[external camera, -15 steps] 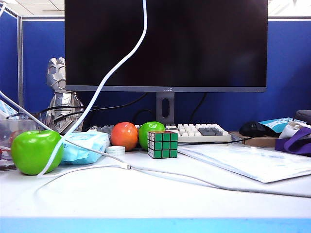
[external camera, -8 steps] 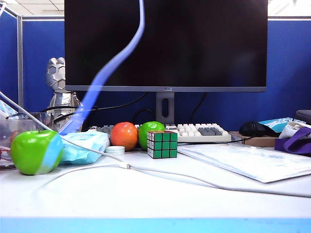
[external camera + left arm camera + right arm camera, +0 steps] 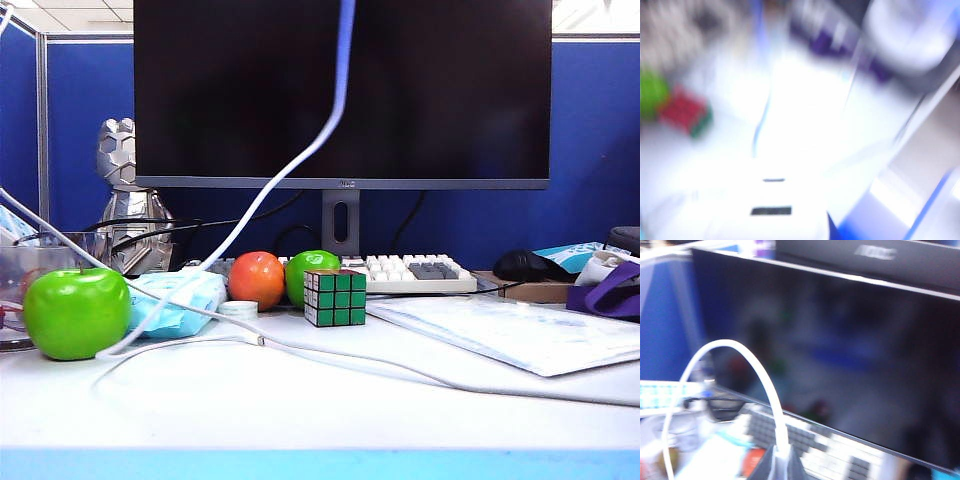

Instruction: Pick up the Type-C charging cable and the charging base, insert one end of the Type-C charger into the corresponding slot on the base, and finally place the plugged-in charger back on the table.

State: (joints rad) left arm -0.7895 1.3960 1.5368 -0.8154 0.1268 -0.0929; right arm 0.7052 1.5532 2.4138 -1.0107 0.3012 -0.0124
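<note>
A long, thin, glossy white Type-C charging cable [image 3: 262, 196] hung from above the exterior view down to the white table [image 3: 300, 410]. The right end effector [image 3: 781, 465], off that view, was closed on the cable near its plug. The left wrist view was badly blurred; a white plastic block with dark slots, likely the charging base [image 3: 771, 210], was held in the left end effector. Mating should wait until both arms settle, plug squared to the slot.

White table [image 3: 320, 420] — apple [image 3: 76, 312], cube [image 3: 334, 297]
</note>
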